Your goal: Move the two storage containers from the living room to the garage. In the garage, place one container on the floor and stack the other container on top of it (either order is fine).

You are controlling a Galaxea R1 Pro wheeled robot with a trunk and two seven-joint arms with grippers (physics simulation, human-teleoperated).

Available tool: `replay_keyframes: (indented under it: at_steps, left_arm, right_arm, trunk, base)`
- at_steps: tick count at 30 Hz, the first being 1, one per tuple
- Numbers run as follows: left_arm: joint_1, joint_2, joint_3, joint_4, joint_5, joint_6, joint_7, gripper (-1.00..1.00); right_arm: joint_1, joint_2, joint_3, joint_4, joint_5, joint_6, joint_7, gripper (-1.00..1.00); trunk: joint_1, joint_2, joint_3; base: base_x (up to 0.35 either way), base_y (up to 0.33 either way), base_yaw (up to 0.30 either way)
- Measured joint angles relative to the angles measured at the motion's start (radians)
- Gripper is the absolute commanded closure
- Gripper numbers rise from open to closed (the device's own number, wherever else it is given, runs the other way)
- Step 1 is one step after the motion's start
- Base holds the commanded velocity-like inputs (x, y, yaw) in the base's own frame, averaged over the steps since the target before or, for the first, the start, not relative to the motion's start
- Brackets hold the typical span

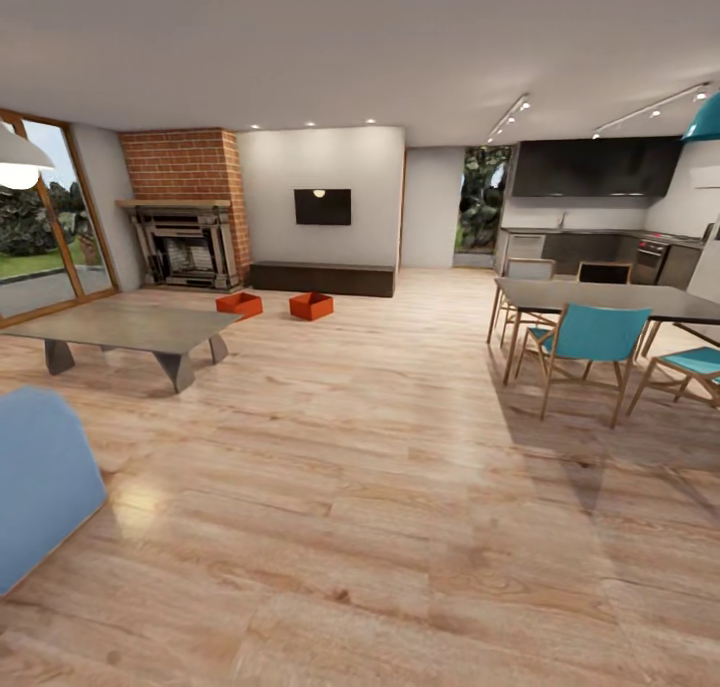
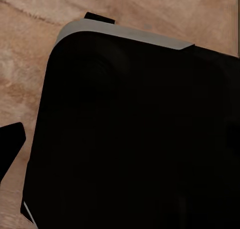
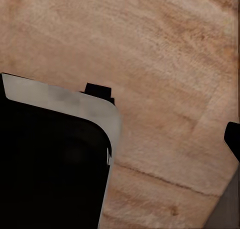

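- Head view: the living room is seen across a light wood plank floor [image 1: 380,487].
- The two storage containers, red-orange and lidless, are set on the plank floor at the far side of the room, near each other but apart: the left container [image 1: 239,304] lies just beyond the far end of the coffee table [image 1: 120,325], the right container [image 1: 311,306] in front of a long dark low cabinet [image 1: 322,278].
- A brick fireplace [image 1: 186,222] is recorded beyond the left container; a dark wall screen [image 1: 322,207] is mounted above the cabinet.
- A blue sofa corner [image 1: 40,482] is recorded at the near left; glazed wooden doors [image 1: 45,217] at the far left.
- A dining table [image 1: 610,302] with teal chairs [image 1: 590,342] is placed at the right, with a dark kitchen behind it.
- Left wrist view: a large black rounded body with a grey edge [image 2: 135,134] is seen over wood planks; a dark tip [image 2: 11,144] is noted at one edge. The left end effector's opening cannot be told, and nothing is seen held.
- Right wrist view: a black body with a grey rim [image 3: 50,159] is seen over wood planks; a small dark tip [image 3: 233,136] is noted at the opposite edge. The right end effector's opening cannot be told, and nothing is seen held.
- Arm pose cannot be made out in either wrist view.
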Motion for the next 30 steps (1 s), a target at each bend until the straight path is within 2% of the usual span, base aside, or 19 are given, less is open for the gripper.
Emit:
replay_keyframes:
  at_steps: [30]
  left_arm:
    - [0.000,0.001,0.003,-0.001,0.001,0.000,0.000,-1.00]
  right_arm:
    - [0.000,0.000,0.000,0.000,0.000,0.001,0.000,-1.00]
  trunk:
    - [0.000,0.000,0.000]
  base:
    - [0.322,0.000,0.000]
